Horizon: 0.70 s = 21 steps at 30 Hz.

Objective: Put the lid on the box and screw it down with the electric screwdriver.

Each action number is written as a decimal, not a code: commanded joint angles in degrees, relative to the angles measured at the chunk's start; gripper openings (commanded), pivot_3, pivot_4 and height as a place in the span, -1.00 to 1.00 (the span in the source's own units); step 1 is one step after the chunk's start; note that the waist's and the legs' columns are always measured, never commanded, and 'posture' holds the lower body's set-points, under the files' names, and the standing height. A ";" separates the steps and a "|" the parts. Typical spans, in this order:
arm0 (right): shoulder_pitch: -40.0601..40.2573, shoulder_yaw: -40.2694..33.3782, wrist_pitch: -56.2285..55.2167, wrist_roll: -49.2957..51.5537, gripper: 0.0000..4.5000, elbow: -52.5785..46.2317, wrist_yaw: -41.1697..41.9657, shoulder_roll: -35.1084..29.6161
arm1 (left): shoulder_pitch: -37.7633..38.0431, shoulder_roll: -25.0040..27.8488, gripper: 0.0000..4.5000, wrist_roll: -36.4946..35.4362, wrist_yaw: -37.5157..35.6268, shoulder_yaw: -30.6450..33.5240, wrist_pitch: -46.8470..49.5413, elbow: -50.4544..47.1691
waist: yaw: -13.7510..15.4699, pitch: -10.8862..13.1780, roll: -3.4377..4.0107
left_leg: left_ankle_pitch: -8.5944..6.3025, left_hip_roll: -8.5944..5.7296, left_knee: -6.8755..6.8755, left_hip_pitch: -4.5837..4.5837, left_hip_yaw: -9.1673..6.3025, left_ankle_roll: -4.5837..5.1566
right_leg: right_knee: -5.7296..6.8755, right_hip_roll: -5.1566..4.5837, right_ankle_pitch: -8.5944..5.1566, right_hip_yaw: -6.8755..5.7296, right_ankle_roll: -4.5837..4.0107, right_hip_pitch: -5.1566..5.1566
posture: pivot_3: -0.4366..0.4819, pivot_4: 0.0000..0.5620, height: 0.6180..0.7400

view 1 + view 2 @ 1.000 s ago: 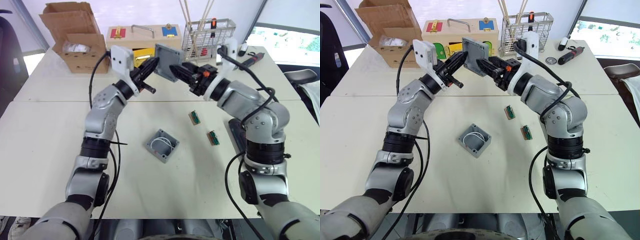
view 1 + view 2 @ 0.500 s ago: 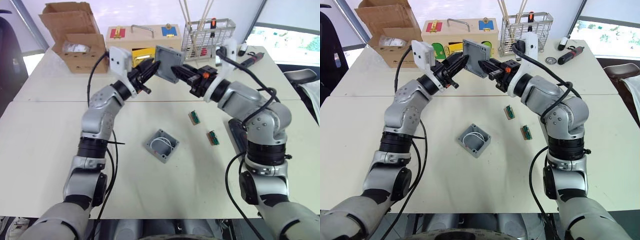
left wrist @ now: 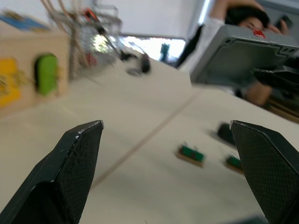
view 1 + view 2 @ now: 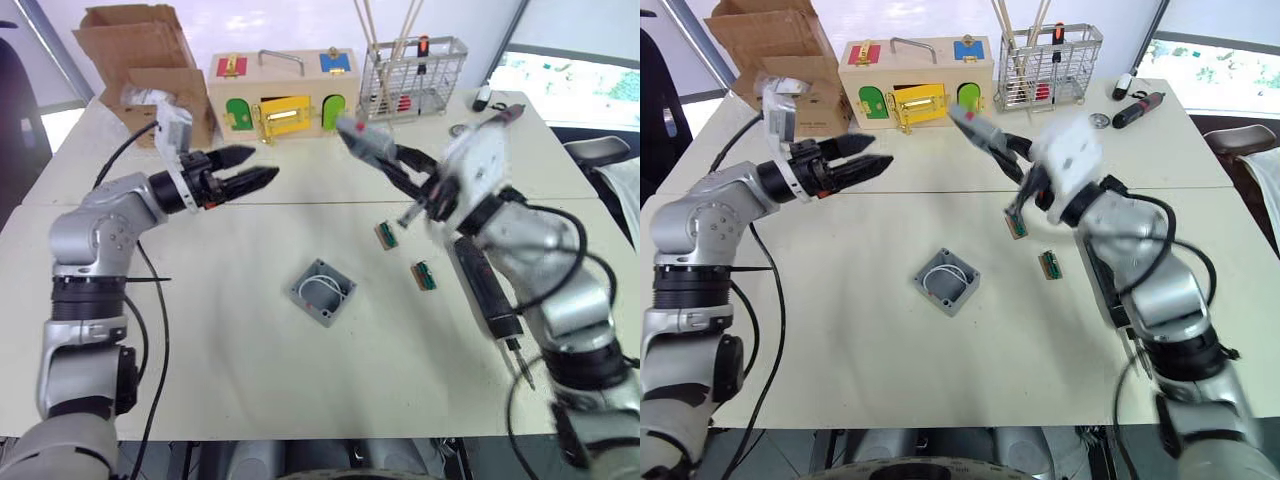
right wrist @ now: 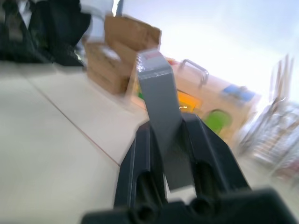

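The grey lid (image 5: 158, 91) is pinched edge-on in my right gripper (image 5: 171, 130), raised above the table's middle right; it also appears as a grey plate (image 3: 243, 50) in the left wrist view. The open grey box (image 4: 325, 291) sits on the table below and between both arms. My left gripper (image 4: 247, 168) stands open and empty, well to the left of the lid. The electric screwdriver (image 4: 488, 292) lies on the table partly under my right forearm.
A wooden latch box (image 4: 285, 90), a cardboard box (image 4: 150, 60) and a wire basket (image 4: 415, 70) line the far edge. Two small green parts (image 4: 388, 235) (image 4: 427, 275) lie right of the grey box. A smaller dark tool (image 4: 502, 117) lies far right.
My left gripper opened, let go of the lid and swung away to the left. The right gripper kept the lid and turned with it, moving slightly right and nearer.
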 commanded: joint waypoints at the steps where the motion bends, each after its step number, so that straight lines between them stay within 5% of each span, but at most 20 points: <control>1: 4.22 3.93 -19.45 -16.51 -0.92 1.53 -3.03 -3.26 | -2.45 0.79 0.98 0.69 -3.49 -0.58 0.43 2.25 | -0.35 0.00 0.00 | 0.00 0.00 0.01 0.01 0.00 0.00 | 0.00 0.01 0.00 0.01 0.00 0.00 | -0.05 -0.47 1.00; 8: 10.68 4.13 -26.28 -29.77 -0.92 4.58 -10.75 3.27 | -5.56 -3.32 0.98 1.51 -4.70 -2.87 1.83 4.79 | -0.56 0.01 -0.02 | 0.02 0.07 0.19 0.01 0.03 -0.03 | 0.08 0.00 0.00 0.06 -0.01 0.08 | -0.05 -0.47 1.00; 21: 15.40 8.26 -30.39 -39.46 -0.92 3.48 -10.32 11.31 | -3.19 -7.32 0.98 2.34 -5.34 -5.82 3.30 -0.51 | -0.40 0.01 -0.01 | 0.02 0.10 0.23 0.02 0.01 -0.04 | 0.10 0.00 0.00 0.09 -0.01 0.10 | -0.05 -0.47 1.00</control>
